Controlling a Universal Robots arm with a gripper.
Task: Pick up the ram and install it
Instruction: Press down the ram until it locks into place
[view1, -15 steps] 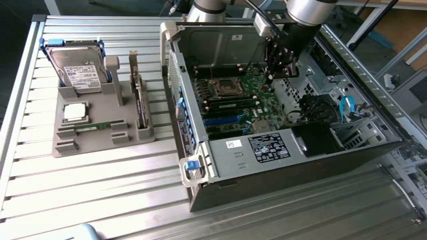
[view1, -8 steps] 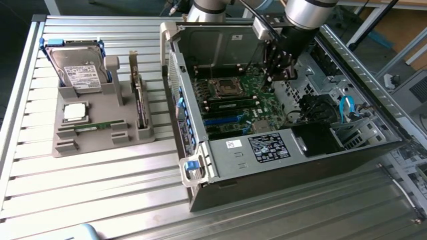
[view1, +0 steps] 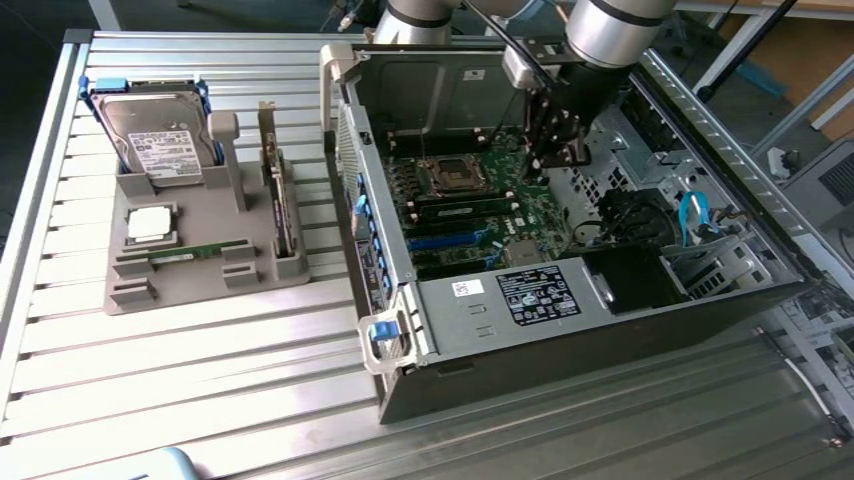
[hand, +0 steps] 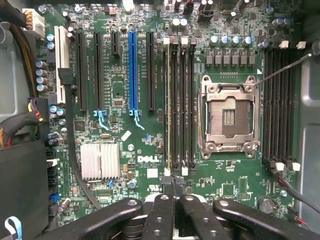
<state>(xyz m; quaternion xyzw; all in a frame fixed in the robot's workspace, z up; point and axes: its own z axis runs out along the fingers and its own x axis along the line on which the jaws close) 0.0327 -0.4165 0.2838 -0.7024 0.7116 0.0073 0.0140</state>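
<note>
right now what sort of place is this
Probably a robotics lab or test cell for computer assembly: a robot arm reaches into an open computer case on a slatted aluminium table, and a grey holder beside it keeps a hard drive and other parts.

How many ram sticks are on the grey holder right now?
1: the ram stands on its edge in the grey holder, next to the silver CPU chip. None seems hidden.
</note>
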